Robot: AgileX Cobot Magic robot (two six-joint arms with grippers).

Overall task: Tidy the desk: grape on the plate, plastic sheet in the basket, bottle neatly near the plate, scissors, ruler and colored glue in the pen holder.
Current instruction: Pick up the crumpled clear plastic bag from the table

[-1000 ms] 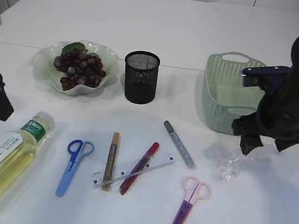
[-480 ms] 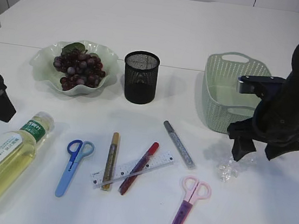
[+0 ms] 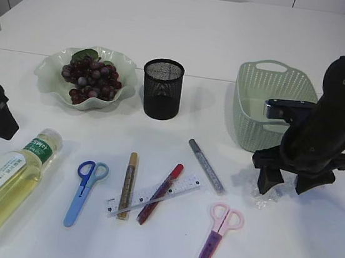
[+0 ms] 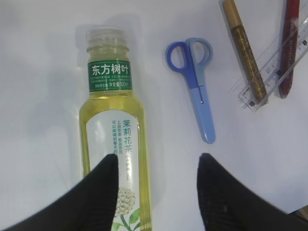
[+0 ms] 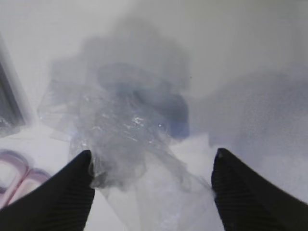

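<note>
Crumpled clear plastic sheet (image 5: 127,127) flat on table

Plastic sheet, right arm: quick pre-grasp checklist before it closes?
1. Right gripper jaws open wide: ok.
2. Plastic sheet lies between the fingertips: ok.
3. Sheet already pinched or lifted: not ok, still on the table.
4. Pink scissors out of the jaws' path: ok, off at the frame edge in the wrist view.
5. Basket clear for the drop: ok, nothing seen inside it.
6. Left gripper out of the way: ok, open above the bottle.
</note>
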